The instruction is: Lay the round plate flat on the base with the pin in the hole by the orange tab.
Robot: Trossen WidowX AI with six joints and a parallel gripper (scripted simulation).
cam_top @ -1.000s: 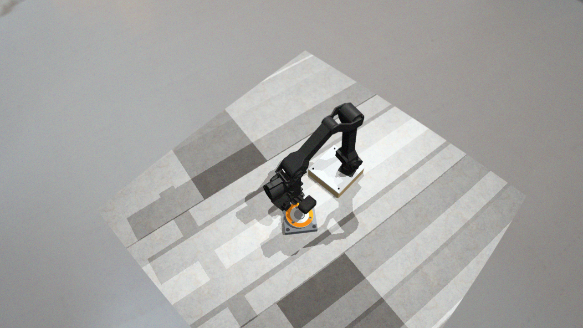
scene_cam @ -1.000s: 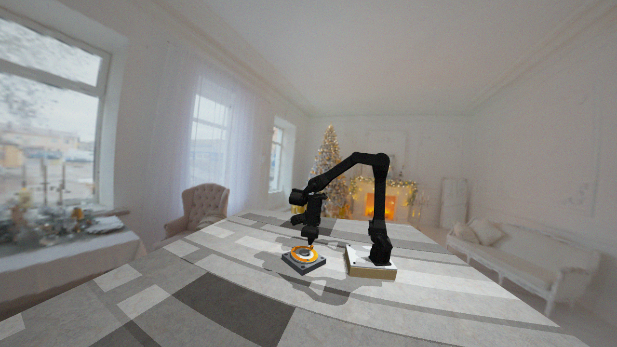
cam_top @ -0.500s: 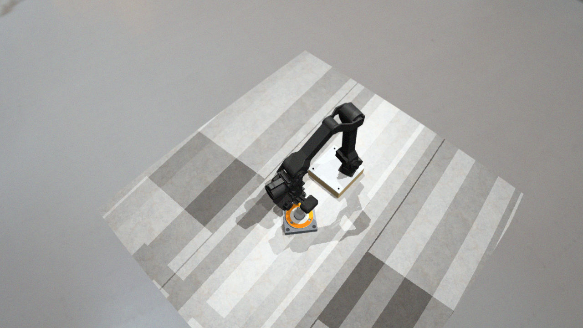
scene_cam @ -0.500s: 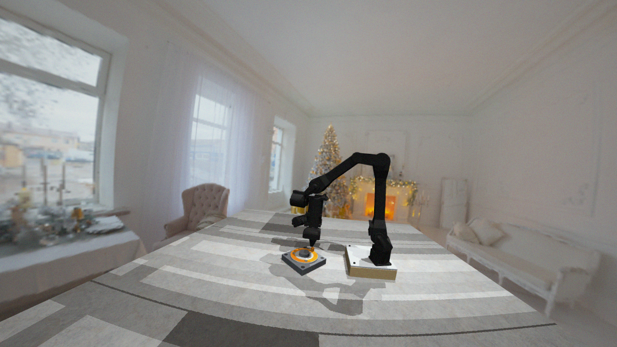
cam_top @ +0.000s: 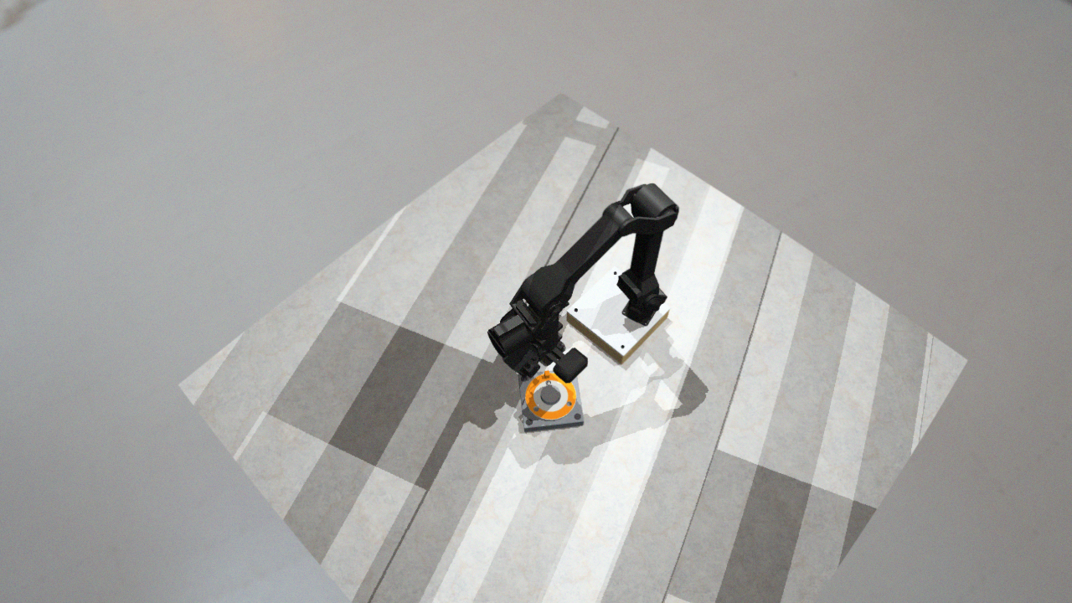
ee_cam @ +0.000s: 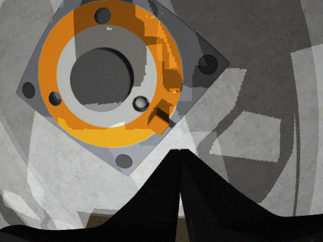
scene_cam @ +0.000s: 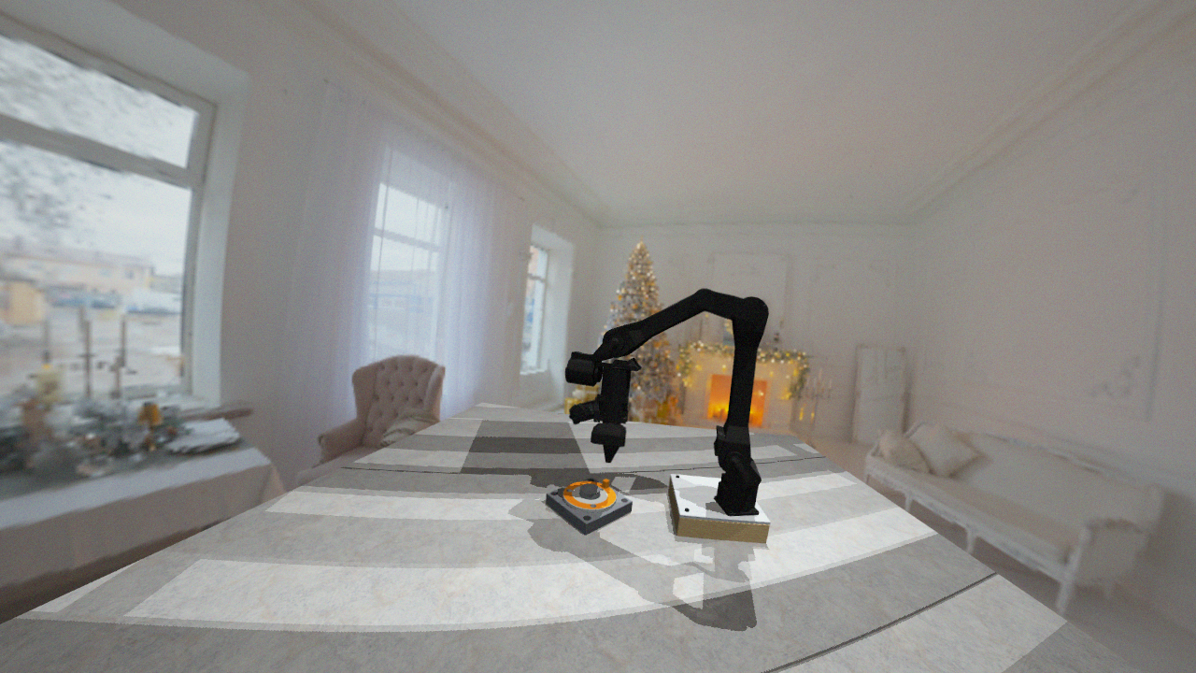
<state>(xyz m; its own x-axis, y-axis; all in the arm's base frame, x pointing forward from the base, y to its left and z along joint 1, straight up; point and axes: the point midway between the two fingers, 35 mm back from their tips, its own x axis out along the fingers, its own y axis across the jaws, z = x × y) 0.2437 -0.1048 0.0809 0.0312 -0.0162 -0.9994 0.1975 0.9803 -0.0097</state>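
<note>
The round plate, an orange ring with a pale inner band, sits around the dark post. It looks flat on the square grey base. The orange tab stands at the rim. In the wrist view a shiny round pin top shows inside the hole beside the tab. My gripper is shut and empty. It hangs above the plate, apart from it; in the wrist view its tips lie just short of the tab. They are hidden in the top view.
The arm's white-topped mounting block stands beside the base, with a gap between them. Both stand on the pale striped table. Patchy shadows of the arm fall across the table and plate.
</note>
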